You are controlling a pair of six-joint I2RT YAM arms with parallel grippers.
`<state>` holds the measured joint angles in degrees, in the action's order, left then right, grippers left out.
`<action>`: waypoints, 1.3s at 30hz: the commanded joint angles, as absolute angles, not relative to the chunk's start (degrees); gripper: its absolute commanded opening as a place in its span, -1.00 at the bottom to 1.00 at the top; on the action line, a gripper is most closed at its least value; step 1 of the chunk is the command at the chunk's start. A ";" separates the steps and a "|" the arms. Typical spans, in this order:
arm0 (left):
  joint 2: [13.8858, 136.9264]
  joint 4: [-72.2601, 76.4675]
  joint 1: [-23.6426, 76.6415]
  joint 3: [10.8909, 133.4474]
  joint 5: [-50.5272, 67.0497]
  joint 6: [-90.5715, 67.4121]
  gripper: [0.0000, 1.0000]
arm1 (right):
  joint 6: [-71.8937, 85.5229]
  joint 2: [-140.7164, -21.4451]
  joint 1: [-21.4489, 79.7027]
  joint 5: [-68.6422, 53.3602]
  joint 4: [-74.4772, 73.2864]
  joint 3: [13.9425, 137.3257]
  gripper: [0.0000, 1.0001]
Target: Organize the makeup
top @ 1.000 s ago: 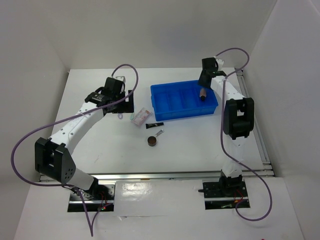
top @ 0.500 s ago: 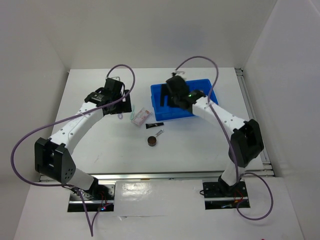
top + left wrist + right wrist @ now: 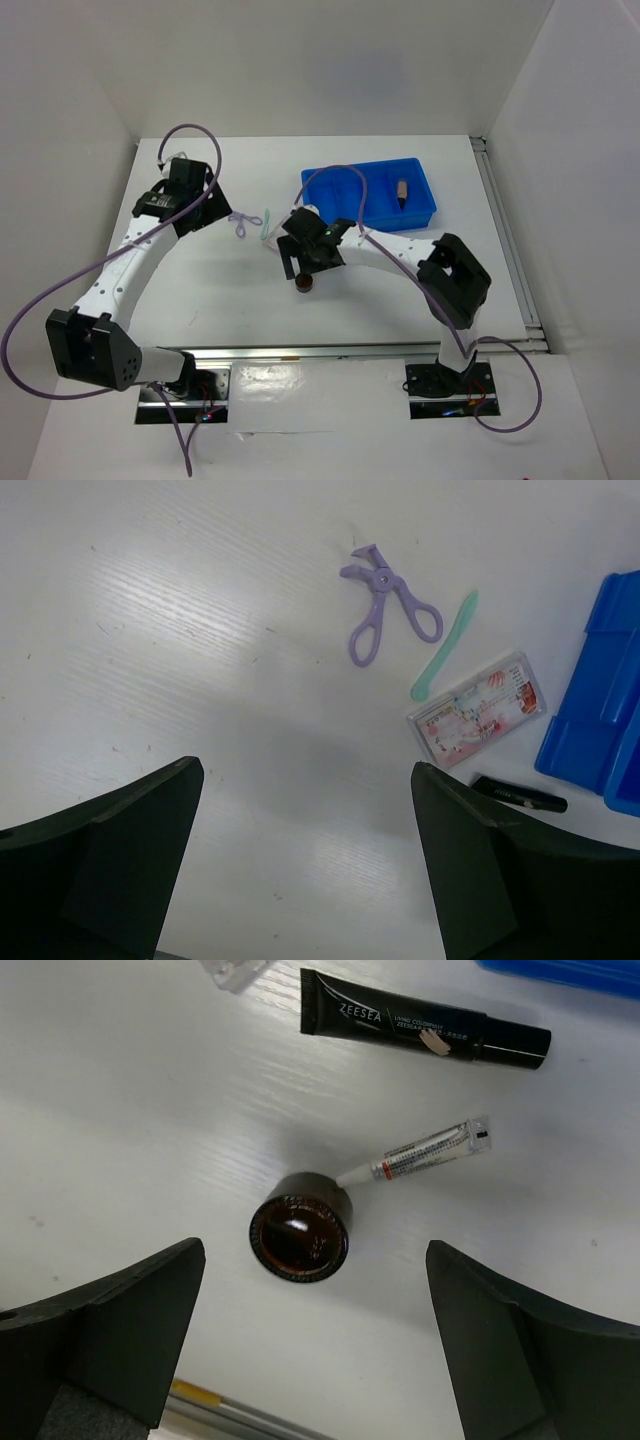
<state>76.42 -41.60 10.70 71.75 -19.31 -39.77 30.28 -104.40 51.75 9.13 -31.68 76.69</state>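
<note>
Left gripper (image 3: 300, 880): jaws spread wide, nothing held; the clear pinkish flat case (image 3: 478, 708) lies flat ahead and to its right. Right gripper (image 3: 312, 1345): jaws spread, empty. The dark brown round compact (image 3: 300, 1237), glossy on top, rests on the table just ahead, centred between the fingers. The tan bottle (image 3: 402, 189) lies toward the right end of the blue bin (image 3: 425, 185).

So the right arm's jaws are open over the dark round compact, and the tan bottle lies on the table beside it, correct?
No. The tan bottle lies inside the blue bin, not on the table; the top external view shows it. The jaws of the right arm are indeed open over the dark round compact.
</note>
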 commanded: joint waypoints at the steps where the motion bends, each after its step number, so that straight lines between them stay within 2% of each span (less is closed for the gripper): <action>1: 75.41 -41.04 10.55 71.10 -17.06 -40.87 0.98 | 29.53 -107.83 52.99 8.53 -32.96 79.28 0.98; 7: 75.94 -40.43 10.55 69.96 -16.52 -40.87 0.98 | 29.53 -110.65 54.84 8.00 -32.34 79.28 0.98; 11: 75.94 -39.90 10.55 69.43 -16.52 -40.87 0.98 | 29.53 -111.18 54.84 9.93 -31.73 78.75 0.74; 16: 75.94 -39.90 10.55 69.43 -16.52 -39.73 0.98 | 29.53 -114.42 54.84 10.98 -31.72 81.81 0.71; 25: 74.88 -38.67 10.02 68.38 -15.47 -39.20 0.98 | 29.00 -116.46 54.84 13.97 -31.82 83.85 0.19; 26: 74.88 -38.67 10.02 68.38 -15.47 -39.20 0.98 | 29.00 -115.85 54.84 13.97 -32.34 83.85 0.03; 29: 75.40 -38.67 10.02 68.38 -15.47 -39.20 0.98 | 29.53 -112.96 54.84 13.37 -33.92 84.37 -0.16; 35: 75.41 -38.67 10.02 68.91 -15.47 -39.20 0.98 | 29.53 -102.41 54.84 13.53 -38.13 84.37 -0.16; 39: 75.94 -38.67 10.02 68.91 -14.33 -39.20 0.98 | 29.00 -97.13 49.93 14.94 -40.08 83.59 -0.16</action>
